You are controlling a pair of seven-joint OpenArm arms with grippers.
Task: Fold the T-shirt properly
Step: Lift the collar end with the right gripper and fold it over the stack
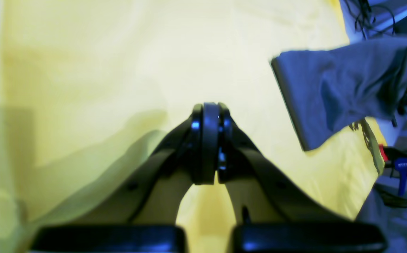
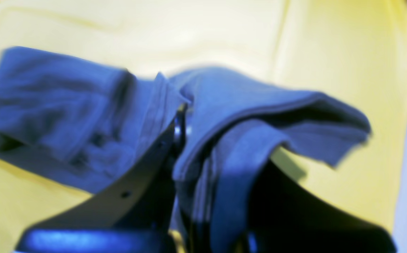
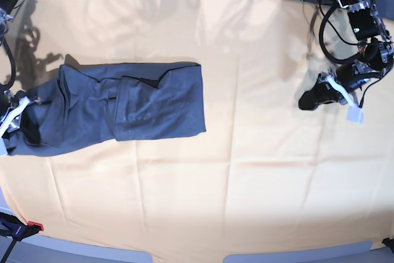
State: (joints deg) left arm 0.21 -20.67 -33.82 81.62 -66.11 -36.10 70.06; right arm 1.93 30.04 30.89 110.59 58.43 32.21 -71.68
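While the orange-yellow cloth (image 3: 258, 170) covers my table, the dark slate-blue cotton T-shirt (image 3: 123, 109) lies part-folded at its left side. My right gripper (image 2: 182, 119) has jaws clamped on its edge; my left gripper (image 1: 208, 140), jaws together, is well apart.

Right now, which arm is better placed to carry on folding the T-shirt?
Right. The right gripper has its jaws closed on the T-shirt, while the left gripper is shut, empty and far across the orange-yellow cloth.
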